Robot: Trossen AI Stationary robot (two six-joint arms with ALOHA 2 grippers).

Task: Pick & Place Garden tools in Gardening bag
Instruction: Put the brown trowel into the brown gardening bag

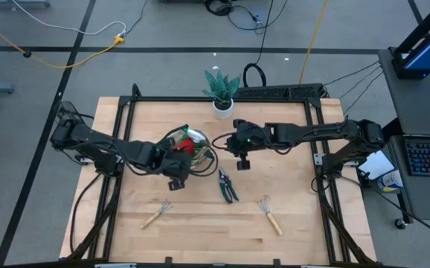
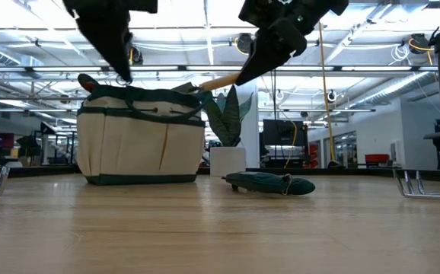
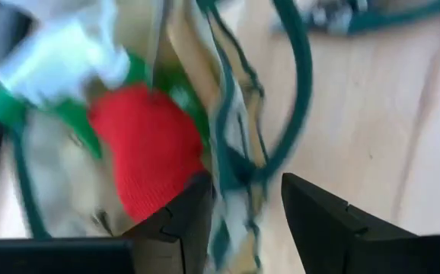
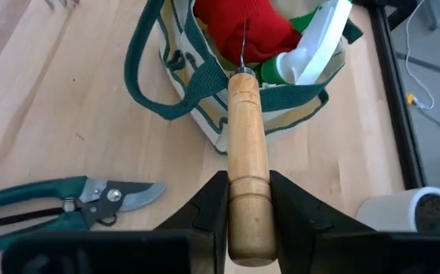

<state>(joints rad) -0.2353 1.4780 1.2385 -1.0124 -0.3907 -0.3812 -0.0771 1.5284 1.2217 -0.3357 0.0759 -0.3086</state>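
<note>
The beige gardening bag with green trim stands at the table's middle, holding a red glove and a green-and-white spray bottle. My right gripper is at the bag's right, shut on a wooden-handled tool whose thin metal shank reaches into the bag's mouth. My left gripper is open at the bag's near-left rim. Dark green pruning shears and two wooden-handled rakes lie flat on the table. My left gripper's fingers stand at the bag's green-trimmed rim; I cannot tell whether they touch it. My right gripper pinches the tool's wooden handle near its free end between its two fingers. The handle runs on along the fingers and slants down toward the bag, lifted clear of the table.
A white pot with a green plant stands at the table's far edge, behind the bag. The shears lie just right of the bag. A black metal frame borders the table. Bare wood shows along the near side, around the rakes.
</note>
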